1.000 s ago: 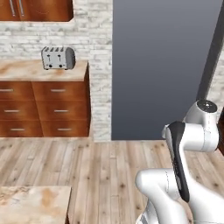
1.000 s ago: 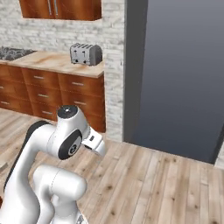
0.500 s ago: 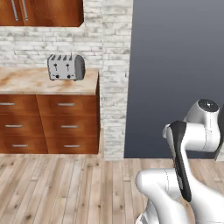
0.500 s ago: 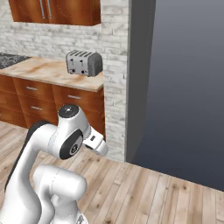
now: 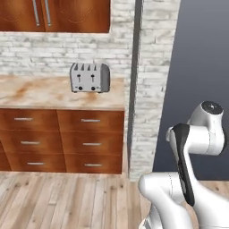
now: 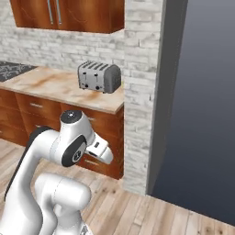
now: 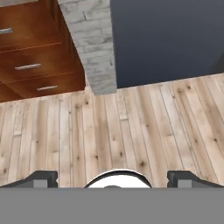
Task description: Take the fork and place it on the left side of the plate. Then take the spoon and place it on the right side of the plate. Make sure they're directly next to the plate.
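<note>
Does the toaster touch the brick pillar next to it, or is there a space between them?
Apart. In the left base view, a strip of bare counter lies between the toaster and the brick pillar. The right base view also shows a narrow gap between them.

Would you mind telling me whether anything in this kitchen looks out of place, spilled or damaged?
Nothing stands out. The toaster stands upright on the counter, the drawers below are shut, and the wooden floor shows no spill. The gripper is open and holds nothing.
</note>
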